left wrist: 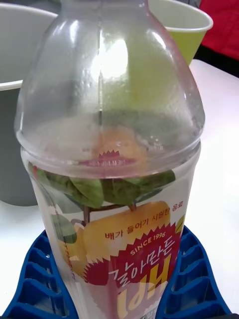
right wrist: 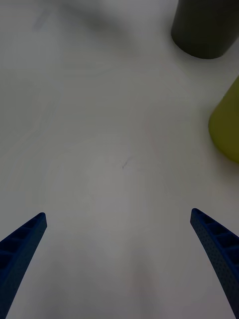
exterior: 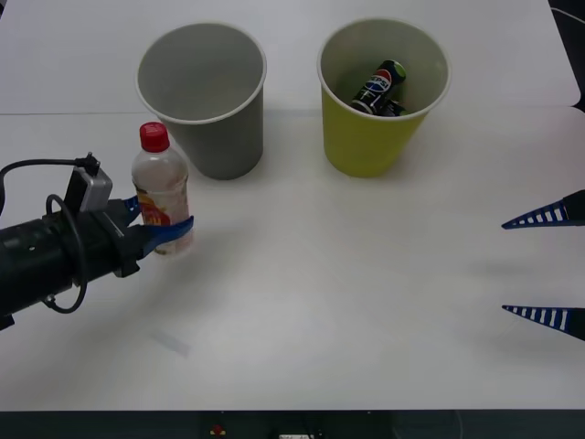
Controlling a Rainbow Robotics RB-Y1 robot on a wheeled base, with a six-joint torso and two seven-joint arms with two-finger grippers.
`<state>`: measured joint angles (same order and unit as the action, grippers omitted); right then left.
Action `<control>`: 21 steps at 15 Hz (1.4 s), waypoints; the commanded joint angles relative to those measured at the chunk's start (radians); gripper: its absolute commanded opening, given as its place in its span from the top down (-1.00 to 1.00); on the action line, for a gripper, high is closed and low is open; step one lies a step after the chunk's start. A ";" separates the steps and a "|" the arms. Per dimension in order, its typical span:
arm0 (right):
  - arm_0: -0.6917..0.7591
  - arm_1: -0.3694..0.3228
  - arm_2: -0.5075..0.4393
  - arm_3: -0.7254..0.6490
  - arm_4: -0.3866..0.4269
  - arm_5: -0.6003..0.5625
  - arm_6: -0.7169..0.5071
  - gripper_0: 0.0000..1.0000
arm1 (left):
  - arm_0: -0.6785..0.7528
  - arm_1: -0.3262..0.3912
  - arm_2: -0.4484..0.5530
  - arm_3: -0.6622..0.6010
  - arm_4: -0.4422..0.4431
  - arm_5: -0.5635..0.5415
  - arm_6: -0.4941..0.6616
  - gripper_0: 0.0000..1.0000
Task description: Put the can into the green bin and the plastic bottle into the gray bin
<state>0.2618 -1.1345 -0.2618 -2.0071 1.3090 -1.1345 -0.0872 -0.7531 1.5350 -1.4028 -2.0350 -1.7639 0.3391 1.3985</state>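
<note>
Your left gripper (exterior: 157, 224) is clenched on the plastic bottle (exterior: 161, 187), its 2 ribbed blue fingers (left wrist: 35, 271) pressed against the label. The bottle is held upright in the air, left of the table's (exterior: 366, 302) middle, clear, red-capped, just before the gray bin (exterior: 203, 96). The can (exterior: 379, 87) lies inside the green bin (exterior: 379, 137). Your right gripper (exterior: 546, 265) hangs spread wide at the right edge.

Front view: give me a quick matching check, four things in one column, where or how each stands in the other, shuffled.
1. can
2. plastic bottle
3. gray bin
4. right gripper

A. open over bare table
B. upright between the left gripper's fingers
C. lying inside the green bin
D. standing with nothing inside

Pairs: 1-C, 2-B, 3-D, 4-A
</note>
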 commanded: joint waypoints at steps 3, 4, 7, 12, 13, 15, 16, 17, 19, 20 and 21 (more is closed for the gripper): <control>0.000 0.000 0.000 0.000 0.000 0.000 0.000 -1.00 | 0.000 0.028 0.208 -0.056 0.219 -0.339 -0.035 1.00; 0.000 0.000 0.000 0.000 0.000 0.000 0.000 -1.00 | 0.000 0.031 0.263 -0.054 0.322 -0.424 -0.085 1.00; 0.000 0.000 0.000 0.000 0.000 0.000 0.000 -1.00 | 0.000 0.011 0.413 0.013 0.672 -0.680 -0.277 1.00; 0.000 0.000 0.000 0.000 0.000 0.000 0.000 -1.00 | 0.000 -0.085 0.640 0.305 1.005 -1.149 -0.398 1.00; 0.000 0.000 0.000 0.000 0.000 0.000 0.000 -1.00 | 0.001 -0.121 0.716 0.404 1.009 -1.289 -0.388 1.00; 0.000 0.000 0.000 0.000 0.000 0.000 0.000 -1.00 | 0.000 -0.174 0.834 0.549 0.997 -1.462 -0.366 1.00; 0.000 0.000 0.000 0.000 0.000 0.000 0.000 -1.00 | 0.000 -0.197 0.890 0.592 0.952 -1.534 -0.325 1.00; 0.000 0.000 0.000 0.000 0.000 0.000 0.000 -1.00 | 0.000 -0.223 0.966 0.619 0.886 -1.599 -0.282 1.00; 0.000 0.000 0.000 0.000 0.000 0.000 0.000 -1.00 | -0.018 -0.291 1.127 0.642 0.705 -1.735 -0.171 1.00; 0.000 0.000 0.000 0.000 0.000 0.000 0.000 -1.00 | -0.040 -0.319 1.162 0.641 0.633 -1.776 -0.138 1.00; 0.000 0.000 0.000 0.000 0.000 0.000 0.000 -1.00 | -0.071 -0.340 1.182 0.642 0.563 -1.812 -0.119 1.00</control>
<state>0.2618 -1.1345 -0.2618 -2.0071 1.3090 -1.1345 -0.0873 -0.8021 1.2114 -0.2373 -1.3938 -1.1473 -1.4455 1.2633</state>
